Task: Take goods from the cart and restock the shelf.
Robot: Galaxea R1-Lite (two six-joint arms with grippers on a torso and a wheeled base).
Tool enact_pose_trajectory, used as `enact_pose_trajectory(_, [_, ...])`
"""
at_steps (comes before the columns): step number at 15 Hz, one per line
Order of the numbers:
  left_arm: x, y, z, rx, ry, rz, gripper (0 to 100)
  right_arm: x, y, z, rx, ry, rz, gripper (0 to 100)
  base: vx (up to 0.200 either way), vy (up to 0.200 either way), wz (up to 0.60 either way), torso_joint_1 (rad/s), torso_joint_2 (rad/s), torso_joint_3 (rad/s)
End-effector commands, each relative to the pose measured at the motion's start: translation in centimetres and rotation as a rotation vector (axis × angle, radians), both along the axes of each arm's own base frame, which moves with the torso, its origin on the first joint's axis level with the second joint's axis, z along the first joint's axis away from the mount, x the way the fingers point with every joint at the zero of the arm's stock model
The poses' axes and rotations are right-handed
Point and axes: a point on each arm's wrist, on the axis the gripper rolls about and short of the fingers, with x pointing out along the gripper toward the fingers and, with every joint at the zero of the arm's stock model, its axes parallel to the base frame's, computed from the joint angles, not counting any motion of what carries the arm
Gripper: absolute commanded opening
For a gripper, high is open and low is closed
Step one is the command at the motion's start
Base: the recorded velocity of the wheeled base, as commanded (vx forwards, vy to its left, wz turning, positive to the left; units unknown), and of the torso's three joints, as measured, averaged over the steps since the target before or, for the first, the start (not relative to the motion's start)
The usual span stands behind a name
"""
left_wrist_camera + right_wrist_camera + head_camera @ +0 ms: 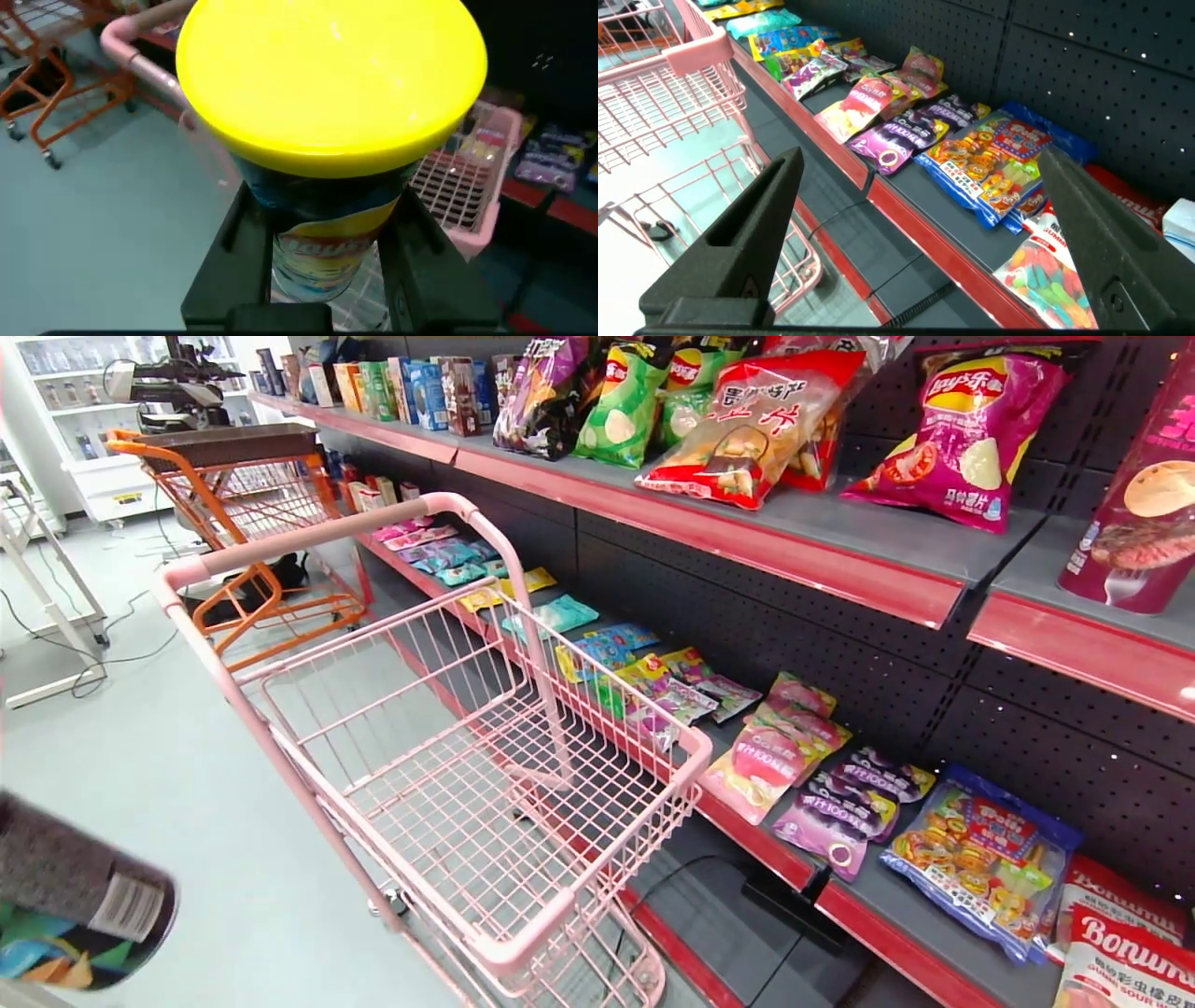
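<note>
My left gripper (325,238) is shut on a tall snack can (332,75) with a yellow lid and a blue and yellow label. The can's dark body (79,905) shows at the lower left of the head view, left of the pink cart (700,747). The cart's wire basket holds nothing that I can see. It stands alongside the lower shelf (868,905), which carries flat candy and snack bags. My right gripper (920,168) is open and holds nothing. It hangs above the lower shelf's red edge (906,233), beside the cart's corner (691,56).
The upper shelf (747,537) holds chip bags and boxes, with a bare grey strip along its front. An orange cart (252,495) stands farther back. A white stand (47,607) and cables lie at the left. Open grey floor (187,784) spreads left of the pink cart.
</note>
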Motion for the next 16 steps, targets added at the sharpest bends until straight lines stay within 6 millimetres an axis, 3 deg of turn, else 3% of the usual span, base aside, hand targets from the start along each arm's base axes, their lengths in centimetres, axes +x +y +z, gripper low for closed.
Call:
enact_pose_trajectory(1, [-3.3,1.3,-1.8,0.013,-0.046,0.059,0,0.0,0.0,0.0,-0.001,0.000,0.000,100,0.000,0.000,0.00,0.000,0.00,0.000])
enact_pose_trajectory(6, [-2.9,1.7,-4.4,0.092,0.102,0.327,0,0.0,0.0,0.0,-0.001,0.000,-0.001,100,0.000,0.000,0.00,0.000,0.00,0.000])
enact_pose_trajectory(11, [-2.3,0.6,-5.3,0.081,0.189,0.629,0,0.0,0.0,0.0,-0.001,0.000,0.000,100,0.000,0.000,0.00,0.000,0.00,0.000])
enact_pose_trajectory(12, [-2.3,0.6,-5.8,0.079,0.198,0.637,0,0.0,0.0,0.0,-0.001,0.000,0.000,100,0.000,0.000,0.00,0.000,0.00,0.000])
enact_pose_trajectory(15, [-2.8,0.0,-6.6,-0.070,0.085,0.246,0,0.0,0.0,0.0,-0.001,0.000,0.000,100,0.000,0.000,0.00,0.000,0.00,0.000])
enact_pose_trajectory(16, [-2.6,-0.1,-7.0,-0.082,0.067,0.231,0,0.0,0.0,0.0,-0.001,0.000,0.000,100,0.000,0.000,0.00,0.000,0.00,0.000])
